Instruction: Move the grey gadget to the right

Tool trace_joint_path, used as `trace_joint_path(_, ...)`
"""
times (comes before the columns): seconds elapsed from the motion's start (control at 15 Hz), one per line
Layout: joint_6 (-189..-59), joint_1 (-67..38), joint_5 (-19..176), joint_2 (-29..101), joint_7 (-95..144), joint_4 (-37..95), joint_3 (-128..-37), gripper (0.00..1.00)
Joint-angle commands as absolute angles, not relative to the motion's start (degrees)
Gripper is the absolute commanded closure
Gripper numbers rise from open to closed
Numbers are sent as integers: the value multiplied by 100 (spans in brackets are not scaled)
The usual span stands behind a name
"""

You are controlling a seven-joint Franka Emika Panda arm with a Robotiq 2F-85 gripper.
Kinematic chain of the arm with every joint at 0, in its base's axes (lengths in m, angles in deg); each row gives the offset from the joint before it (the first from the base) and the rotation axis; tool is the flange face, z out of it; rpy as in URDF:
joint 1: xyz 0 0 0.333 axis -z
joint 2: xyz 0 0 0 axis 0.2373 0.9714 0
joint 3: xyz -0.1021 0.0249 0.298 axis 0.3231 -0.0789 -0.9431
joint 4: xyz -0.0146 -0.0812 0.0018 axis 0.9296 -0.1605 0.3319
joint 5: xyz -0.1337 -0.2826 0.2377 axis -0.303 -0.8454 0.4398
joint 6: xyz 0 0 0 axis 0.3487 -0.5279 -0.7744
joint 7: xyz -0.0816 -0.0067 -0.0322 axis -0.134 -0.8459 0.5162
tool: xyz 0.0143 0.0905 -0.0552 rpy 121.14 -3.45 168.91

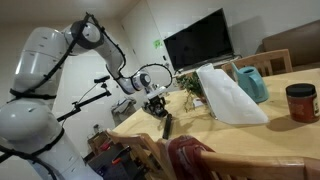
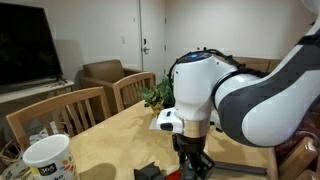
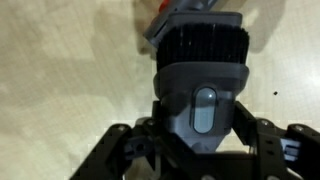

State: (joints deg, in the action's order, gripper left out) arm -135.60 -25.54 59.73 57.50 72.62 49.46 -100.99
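The grey gadget (image 3: pixel 200 75) fills the middle of the wrist view: a dark grey bar with a ribbed black section and a pale oval button. My gripper (image 3: pixel 200 135) is shut on it, a black finger pressing each side of its near end. In an exterior view the gripper (image 1: pixel 157 103) hangs over the near-left corner of the wooden table (image 1: pixel 270 135), and a separate dark bar lies on the table by it. From the opposite side, the gripper (image 2: pixel 195 162) is low over the table, and the arm hides most of the gadget.
A white bag (image 1: pixel 228 95), a teal jug (image 1: pixel 250 82) and a black-lidded red jar (image 1: pixel 300 102) stand on the table to the right of the gripper. A small plant (image 1: pixel 188 85) sits behind it. A white mug (image 2: pixel 48 158) and wooden chairs (image 2: pixel 60 115) line the table's edge.
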Motion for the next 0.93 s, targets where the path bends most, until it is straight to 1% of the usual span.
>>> trace_joint_path(0.0, -13385, -2613, 5930, 5840, 7434, 4706, -10080, 57)
trace_joint_path(0.4, -13388, -2674, 5920, 5850, 7487, 4628, -10068, 57)
trace_joint_path(0.47, -13546, -2629, 5983, 5845, 7428, 4763, -10089, 32)
trace_joint_path(0.87, -13546, -2643, 5981, 5846, 7427, 4753, -10090, 32)
